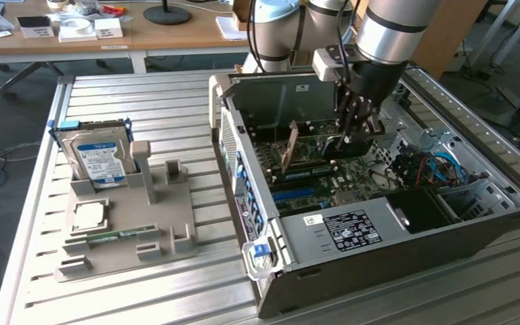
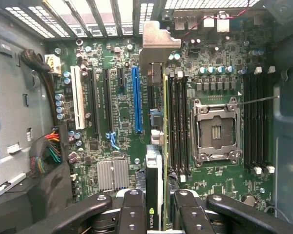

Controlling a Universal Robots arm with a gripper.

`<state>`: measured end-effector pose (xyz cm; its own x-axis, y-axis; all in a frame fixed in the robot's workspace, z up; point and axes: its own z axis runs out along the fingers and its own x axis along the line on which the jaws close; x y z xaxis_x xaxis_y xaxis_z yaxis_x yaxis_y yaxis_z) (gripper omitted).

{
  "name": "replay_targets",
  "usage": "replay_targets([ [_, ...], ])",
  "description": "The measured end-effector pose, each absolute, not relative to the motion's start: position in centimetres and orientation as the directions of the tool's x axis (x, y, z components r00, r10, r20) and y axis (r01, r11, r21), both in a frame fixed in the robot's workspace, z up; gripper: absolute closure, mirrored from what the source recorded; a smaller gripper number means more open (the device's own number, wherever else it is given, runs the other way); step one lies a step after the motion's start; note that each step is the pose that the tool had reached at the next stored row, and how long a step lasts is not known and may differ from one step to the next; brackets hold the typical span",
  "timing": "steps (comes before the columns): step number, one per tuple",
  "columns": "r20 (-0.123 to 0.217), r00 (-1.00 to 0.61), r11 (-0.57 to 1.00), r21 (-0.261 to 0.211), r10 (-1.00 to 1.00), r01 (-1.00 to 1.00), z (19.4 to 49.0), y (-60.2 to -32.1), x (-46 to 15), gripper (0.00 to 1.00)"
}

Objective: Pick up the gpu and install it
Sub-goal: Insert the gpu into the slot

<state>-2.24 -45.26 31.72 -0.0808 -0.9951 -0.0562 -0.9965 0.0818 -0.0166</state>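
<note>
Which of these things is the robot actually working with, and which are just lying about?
In the job: gpu, held edge-on in the gripper; open computer case; motherboard with its blue slot.
Lying about: hard drive, memory stick and square chip on the grey holder.

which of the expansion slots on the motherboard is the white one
The outermost slot, farthest from the gpu, next to a column of blue capacitors; the rest are black except one blue slot near the gpu.
</note>
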Motion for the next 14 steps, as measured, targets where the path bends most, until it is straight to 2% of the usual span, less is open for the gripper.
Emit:
replay_targets([
  [14, -0.050, -0.015, 0.016, -0.017, -0.999, -1.000, 31.67, -45.78, -2.60, 0.73],
])
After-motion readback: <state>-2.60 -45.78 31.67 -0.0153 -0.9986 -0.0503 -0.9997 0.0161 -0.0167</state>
